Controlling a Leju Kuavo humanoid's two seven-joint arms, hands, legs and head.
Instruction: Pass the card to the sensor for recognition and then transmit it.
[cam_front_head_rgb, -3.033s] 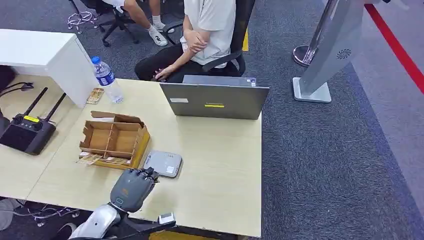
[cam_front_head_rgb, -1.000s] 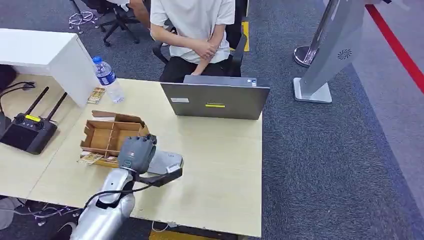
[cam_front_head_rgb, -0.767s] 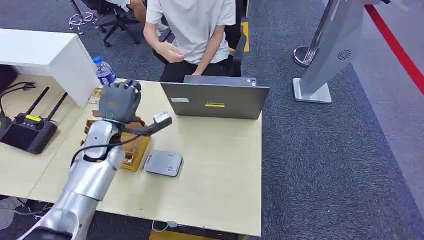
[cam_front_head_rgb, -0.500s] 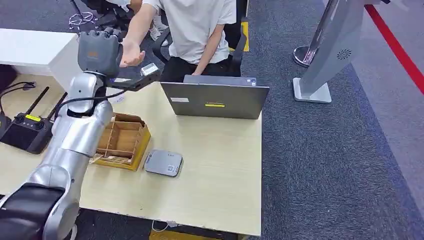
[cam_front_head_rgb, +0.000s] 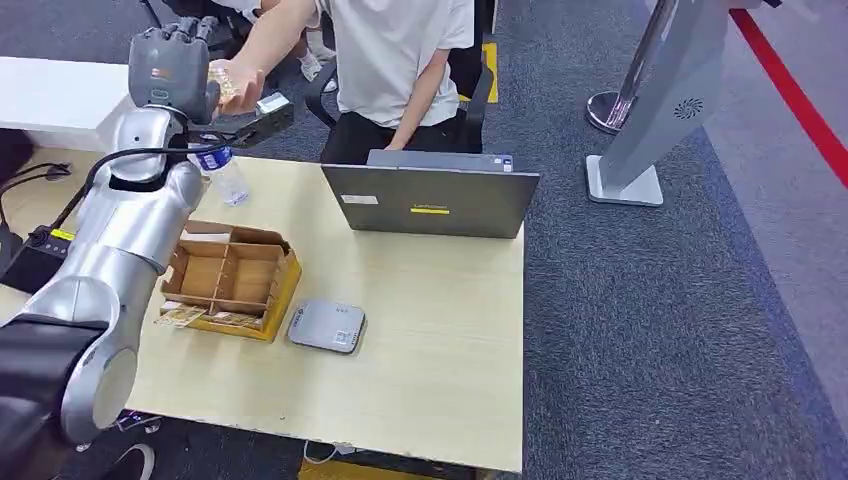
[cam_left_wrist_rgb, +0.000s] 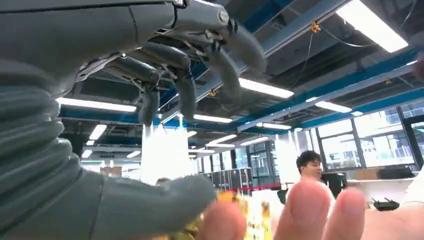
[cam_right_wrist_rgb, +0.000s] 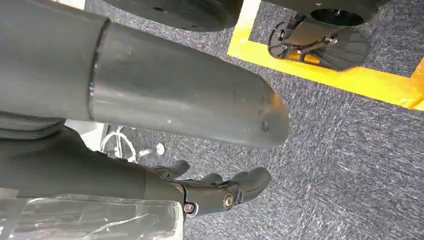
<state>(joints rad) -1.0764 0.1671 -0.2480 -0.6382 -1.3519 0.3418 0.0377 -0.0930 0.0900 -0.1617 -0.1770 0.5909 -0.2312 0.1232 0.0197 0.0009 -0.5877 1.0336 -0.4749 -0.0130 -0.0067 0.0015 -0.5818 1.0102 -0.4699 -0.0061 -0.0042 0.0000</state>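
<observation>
My left hand (cam_front_head_rgb: 168, 62) is raised high at the far left of the table, toward a seated person. That person's hand (cam_front_head_rgb: 238, 84) reaches out and meets it. A yellowish card (cam_front_head_rgb: 224, 82) sits at the meeting point. In the left wrist view the card (cam_left_wrist_rgb: 248, 216) lies beside my thumb (cam_left_wrist_rgb: 145, 207) with the person's fingers (cam_left_wrist_rgb: 306, 204) around it. My dark fingers (cam_left_wrist_rgb: 185, 75) are spread well apart from the thumb. The grey flat sensor (cam_front_head_rgb: 327, 326) lies on the table by the box. My right hand (cam_right_wrist_rgb: 220, 192) hangs over the carpet, holding nothing.
A cardboard divider box (cam_front_head_rgb: 228, 280) with cards stands left of the sensor. A grey laptop (cam_front_head_rgb: 430, 200) sits at the table's far edge, a water bottle (cam_front_head_rgb: 224, 172) to its left. A black remote controller (cam_front_head_rgb: 35, 258) lies far left. A white stand (cam_front_head_rgb: 650, 120) rises on the carpet.
My left arm has swung from beside the sensor up and away toward the person. The person has stretched an arm out and put fingers on the card at my hand.
</observation>
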